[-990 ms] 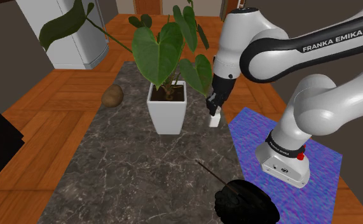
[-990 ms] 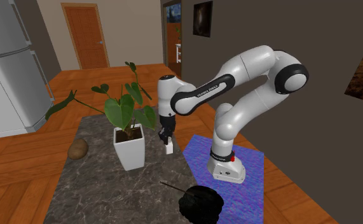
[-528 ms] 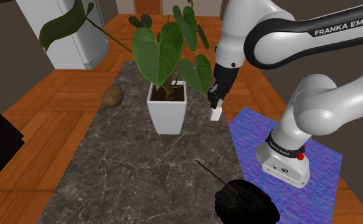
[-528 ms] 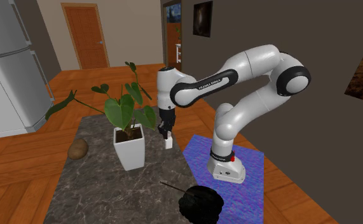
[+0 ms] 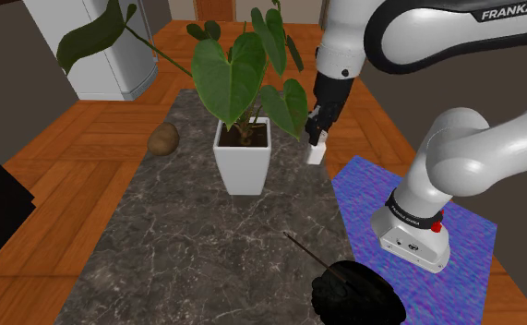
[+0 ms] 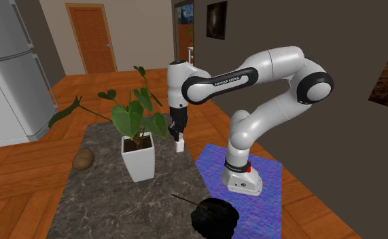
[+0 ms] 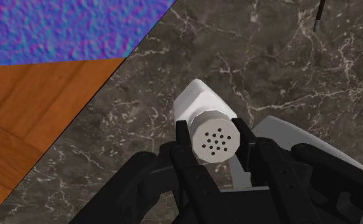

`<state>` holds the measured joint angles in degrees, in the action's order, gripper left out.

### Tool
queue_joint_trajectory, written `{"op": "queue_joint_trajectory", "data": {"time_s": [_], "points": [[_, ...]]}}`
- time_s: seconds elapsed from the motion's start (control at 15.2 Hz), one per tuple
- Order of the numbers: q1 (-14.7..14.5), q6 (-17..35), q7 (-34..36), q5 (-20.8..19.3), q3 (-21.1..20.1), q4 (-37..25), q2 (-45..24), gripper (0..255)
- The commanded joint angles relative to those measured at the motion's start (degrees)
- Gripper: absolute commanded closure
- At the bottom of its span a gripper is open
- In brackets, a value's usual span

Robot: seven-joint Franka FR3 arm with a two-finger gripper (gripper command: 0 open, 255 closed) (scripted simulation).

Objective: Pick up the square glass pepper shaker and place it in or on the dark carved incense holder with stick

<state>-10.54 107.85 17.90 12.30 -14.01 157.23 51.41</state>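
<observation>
A white square pepper shaker (image 5: pixel 316 154) with a perforated round cap hangs above the dark marble table (image 5: pixel 206 249), to the right of the plant pot in the shoulder view. My gripper (image 5: pixel 317 138) is shut on the shaker's neck. In the wrist view the fingers (image 7: pixel 184 137) clasp the shaker (image 7: pixel 202 105) just below the cap. The second exterior view shows the shaker (image 6: pixel 179 144) under the gripper (image 6: pixel 178 137), off the table. The dark carved incense holder (image 5: pixel 354 291) with its thin stick (image 5: pixel 302 249) sits at the table's near end, and appears again as the holder (image 6: pixel 214 216).
A white square pot (image 5: pixel 244 157) with a large-leaved plant stands close beside the gripper. A brown rounded lump (image 5: pixel 163 139) lies on the table's far left. My stand sits on a blue mat (image 5: pixel 478 268). A fridge (image 6: pixel 9 75) stands on the wooden floor.
My gripper has risen with the shaker in it and moved slightly toward the far end of the table. Everything else stays put.
</observation>
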Motion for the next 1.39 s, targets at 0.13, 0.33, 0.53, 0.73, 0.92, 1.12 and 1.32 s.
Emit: {"op": "queue_joint_trajectory", "data": {"time_s": [0.13, 0.33, 0.53, 0.73, 0.92, 1.12, 1.32], "points": [[-1.9, -3.0, 2.9, 1.8, -2.0, -0.6, 2.5, 255], [-4.9, -5.6, 7.2, 4.8, -5.4, -0.8, 5.4, 255], [-7.7, -7.8, 11.7, 7.9, -8.9, -1.6, 7.4, 255], [-10.2, -9.7, 16.2, 11.0, -12.5, -3.1, 8.5, 255], [-12.3, -11.1, 20.7, 14.0, -16.2, -5.2, 8.7, 255], [-13.8, -12.2, 25.1, 16.8, -20.0, -7.9, 8.3, 255], [-14.6, -13.1, 29.4, 19.4, -23.8, -11.2, 7.3, 255]]}}
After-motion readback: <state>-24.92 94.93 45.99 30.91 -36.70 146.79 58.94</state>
